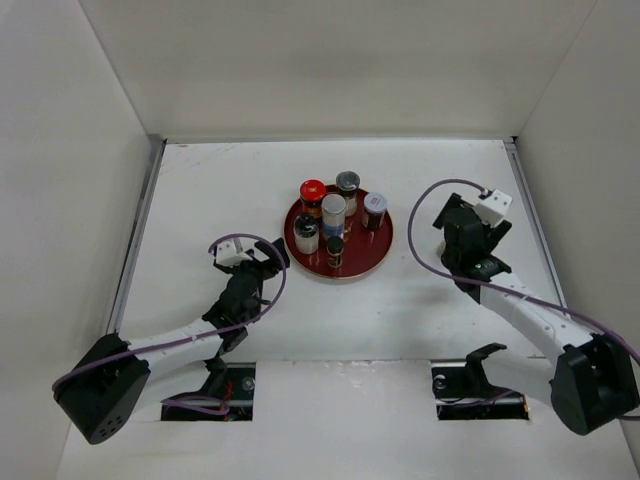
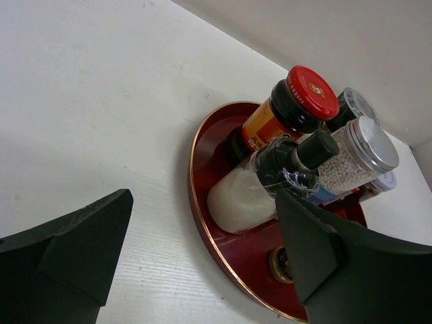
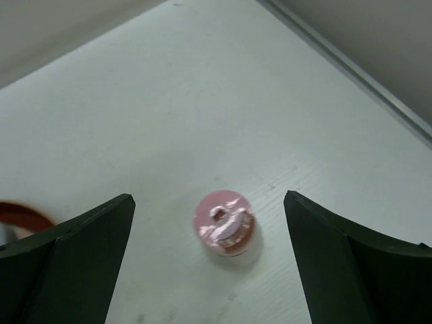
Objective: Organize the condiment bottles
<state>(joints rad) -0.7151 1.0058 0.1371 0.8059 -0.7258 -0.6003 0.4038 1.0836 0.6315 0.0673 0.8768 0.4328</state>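
**Operator:** Nearest the bases first — the left side?

**Spotter:** Your left jaws were spread wide and pinched nothing. They sat close to the near-left rim of the red tray (image 1: 368, 256), apart from it, and faced the bottles.

**Operator:** And the right?

**Spotter:** Your right jaws were spread wide too, with nothing pinched. A pink-capped jar (image 3: 224, 225) stood upright on the bare surface (image 1: 200, 190) below them. It was between the two fingers (image 3: 67, 256) and touched neither — off the tray, to its right.

**Operator:** The tray itself?

**Spotter:** You had six condiment bottles (image 1: 334, 222) on it, upright and packed close. At the front stood a small black-capped bottle (image 1: 335, 246). Just left of it was a clear bottle of white powder (image 1: 306, 234). Behind those came a silver-capped shaker of white beads (image 1: 333, 207) in the middle and a pale-capped jar (image 1: 375, 204) on the right. Farthest back were a red-capped jar (image 1: 312, 190) with an orange label and a grey-capped jar (image 1: 347, 181).
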